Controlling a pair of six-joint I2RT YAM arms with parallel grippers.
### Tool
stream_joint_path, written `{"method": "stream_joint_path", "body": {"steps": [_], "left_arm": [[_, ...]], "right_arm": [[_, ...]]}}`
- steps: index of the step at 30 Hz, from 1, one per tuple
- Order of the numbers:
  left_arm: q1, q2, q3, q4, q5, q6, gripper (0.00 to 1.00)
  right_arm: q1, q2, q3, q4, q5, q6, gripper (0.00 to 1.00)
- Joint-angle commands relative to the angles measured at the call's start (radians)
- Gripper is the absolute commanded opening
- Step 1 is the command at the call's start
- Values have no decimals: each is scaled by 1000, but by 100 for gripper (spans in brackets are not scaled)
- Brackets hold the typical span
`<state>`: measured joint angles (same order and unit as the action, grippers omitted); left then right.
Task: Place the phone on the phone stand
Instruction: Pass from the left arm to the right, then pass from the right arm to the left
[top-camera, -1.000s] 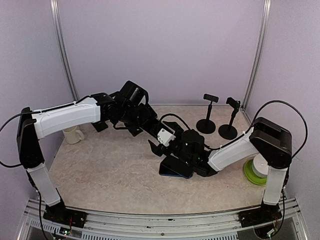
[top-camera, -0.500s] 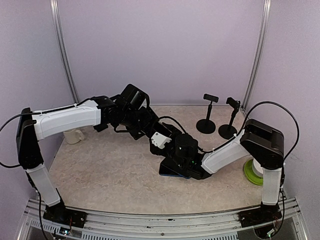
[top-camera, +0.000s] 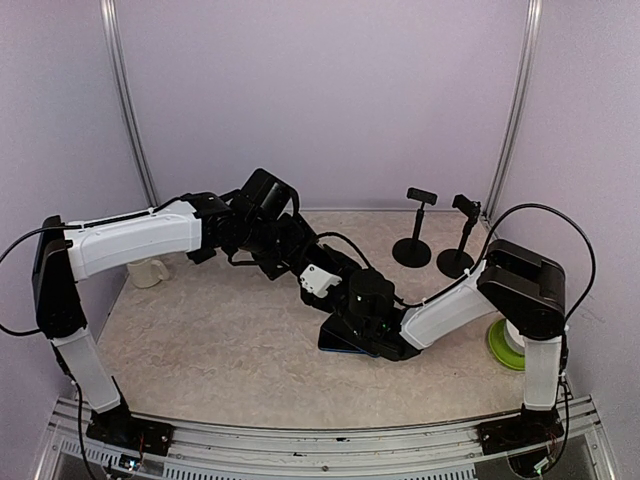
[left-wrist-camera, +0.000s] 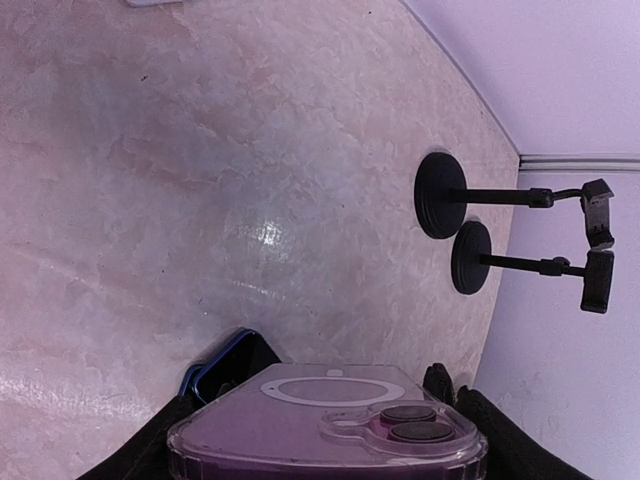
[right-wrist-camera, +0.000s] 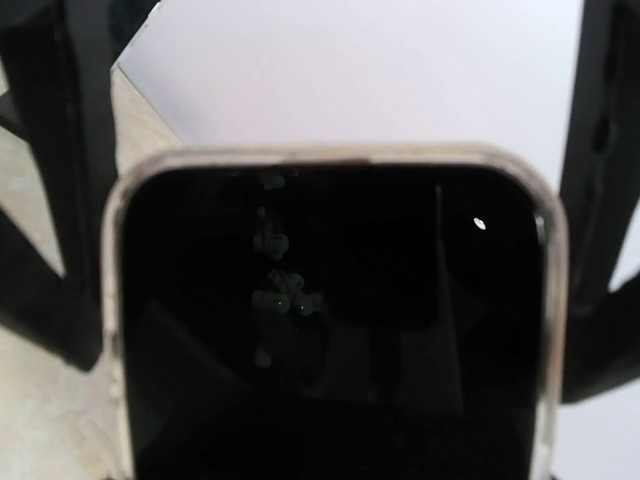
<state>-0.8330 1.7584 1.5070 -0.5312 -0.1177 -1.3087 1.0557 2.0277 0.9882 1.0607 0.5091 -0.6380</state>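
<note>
from above, we see the left arm (top-camera: 140, 235) reach in from the left edge of the table (top-camera: 220, 340) and the right arm (top-camera: 450, 305) reach in from the right edge. their wrists meet over the middle of the table. the phone is buried between them here and we cannot make it out. just under the meeting point a flat dark object with a blue edge (top-camera: 333, 347) lies on the table. a white mug (top-camera: 148, 269) stands near the left edge. two black pole stands (top-camera: 413, 245) with clamp heads stand side by side in the far right corner. a white bowl on a green plate (top-camera: 512, 342) sits at the right edge.

from the left wrist, we see the phone (left-wrist-camera: 320, 420) in a clear purple case, its back with the ring and two lenses turned to the camera. the left gripper (left-wrist-camera: 320, 445) has its black fingers (left-wrist-camera: 150, 455) clamped on the phone's two sides, holding it clear of the table. the blue-edged object peeks out just behind it, and the pole stands show close together near the far edge.

from the right wrist, we see the phone's dark screen filling the frame. the right gripper (right-wrist-camera: 330, 120) has a finger (right-wrist-camera: 60, 200) lying against each long side of the phone, with no gap that we can see.
</note>
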Motion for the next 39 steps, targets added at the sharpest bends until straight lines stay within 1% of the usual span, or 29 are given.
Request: {"method": "stream_joint_path", "body": {"steps": [1, 2, 6, 7, 8, 9, 10, 14, 19, 21, 23, 26, 29, 31, 33, 35, 37, 39], "left_arm": [[-8, -42, -4, 85, 24, -18, 41], [-8, -46, -4, 90, 26, -16, 44], [-1, -63, -10, 105, 41, -3, 65], [2, -70, -15, 112, 46, 1, 71], [7, -80, -21, 118, 52, 3, 80], [14, -91, -31, 128, 58, 3, 93], [22, -105, -45, 141, 67, 5, 98], [64, -180, -124, 220, 87, 2, 99], [107, -296, -234, 324, 69, 26, 99], [119, -339, -287, 391, 79, 99, 99], [111, -391, -346, 492, 88, 219, 99], [98, -451, -447, 618, 85, 315, 99], [100, -488, -547, 715, 91, 363, 99], [103, -502, -592, 746, 87, 355, 99], [103, -504, -620, 783, 104, 357, 99], [93, -492, -618, 823, 146, 397, 99], [67, -475, -588, 810, 152, 479, 99], [38, -463, -568, 795, 127, 580, 99]], "right_arm": [[17, 17, 8, 20, -2, -1, 53], [17, 15, 6, 21, -6, 1, 53], [17, -6, -18, 28, -38, 16, 52], [17, -12, -27, 30, -45, 22, 52], [17, -20, -31, 32, -50, 29, 52], [17, -27, -41, 33, -55, 36, 51], [17, -35, -47, 35, -58, 43, 51], [17, -63, -76, 43, -74, 66, 49], [17, -107, -111, 51, -85, 93, 49], [17, -142, -133, 55, -93, 119, 49], [16, -188, -156, 54, -112, 157, 49], [14, -267, -179, 7, -153, 241, 49], [8, -342, -197, -34, -209, 333, 48], [5, -390, -209, -48, -237, 384, 49], [0, -442, -217, -61, -262, 431, 49], [-7, -480, -222, -79, -274, 475, 49], [-22, -520, -227, -96, -292, 546, 49], [-53, -565, -239, -110, -330, 631, 49]]}}
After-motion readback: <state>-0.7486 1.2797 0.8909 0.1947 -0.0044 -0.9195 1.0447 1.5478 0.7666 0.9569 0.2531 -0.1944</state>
